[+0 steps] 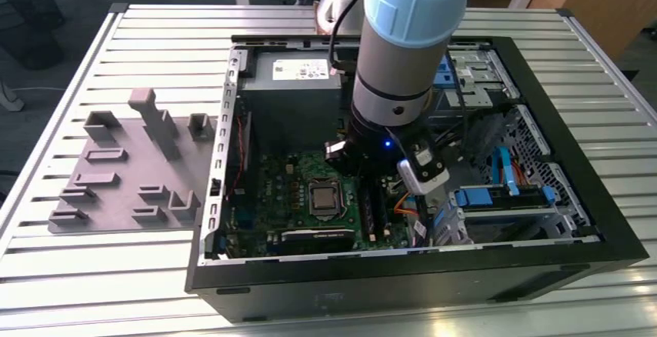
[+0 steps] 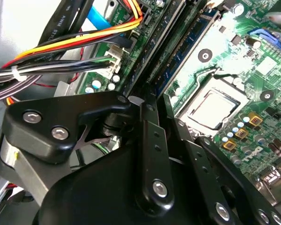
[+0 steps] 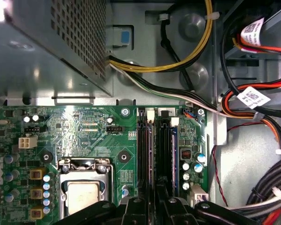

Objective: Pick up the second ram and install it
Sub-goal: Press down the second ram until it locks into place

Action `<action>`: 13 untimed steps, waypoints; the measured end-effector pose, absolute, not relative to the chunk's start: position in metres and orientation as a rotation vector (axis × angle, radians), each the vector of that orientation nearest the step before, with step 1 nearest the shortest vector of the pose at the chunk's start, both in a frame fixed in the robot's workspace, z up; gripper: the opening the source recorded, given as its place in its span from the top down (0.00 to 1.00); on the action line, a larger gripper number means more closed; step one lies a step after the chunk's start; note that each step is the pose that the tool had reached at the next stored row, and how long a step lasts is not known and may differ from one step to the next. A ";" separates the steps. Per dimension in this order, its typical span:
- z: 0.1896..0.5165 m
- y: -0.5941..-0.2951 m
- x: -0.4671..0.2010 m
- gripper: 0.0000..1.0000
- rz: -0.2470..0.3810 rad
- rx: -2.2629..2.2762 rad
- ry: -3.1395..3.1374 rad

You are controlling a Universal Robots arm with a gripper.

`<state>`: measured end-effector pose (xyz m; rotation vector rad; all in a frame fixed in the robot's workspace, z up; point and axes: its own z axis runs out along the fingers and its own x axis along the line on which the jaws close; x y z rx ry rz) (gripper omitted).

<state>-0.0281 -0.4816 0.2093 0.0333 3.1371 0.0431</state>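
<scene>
Arm is down inside the open computer case (image 1: 411, 279). In the exterior view the gripper (image 1: 371, 187) hangs at 3 o'clock of the processor (image 1: 323, 197), right over the long black memory slots (image 1: 371, 220). The gray holder tray (image 1: 123, 171) sits outside the case at 9 o'clock.

In both wrist views the gripper (image 3: 154, 208) (image 2: 145, 105) lines up along the slots (image 3: 143, 150). The hand is partly open; we cannot tell whether it is gripping.

The second ram (image 3: 174, 154) (image 2: 189, 42): we take it to be the thin blue-green stick standing on edge among the slots, between the gripper's fingers. We cannot tell whether it is fully seated.

Risks, as we judge them:
- The stick tilts or sits off the slot line, so pressing jams it or stresses the green board (image 1: 277, 183).
- One end goes in first and the latches don't catch.
- The bundle of cables (image 3: 253, 108) (image 2: 61, 47) at 3 o'clock of the slots lies near and could snag the arm.
- A sideways drift would knock the small capacitors (image 3: 192, 168) just beside the slots.
</scene>
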 end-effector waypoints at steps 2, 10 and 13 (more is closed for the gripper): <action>0.215 -0.482 -0.028 0.78 0.043 0.033 3.137; 0.227 -0.482 -0.028 0.89 0.043 0.033 3.139; 0.227 -0.482 -0.028 0.89 0.043 0.033 3.139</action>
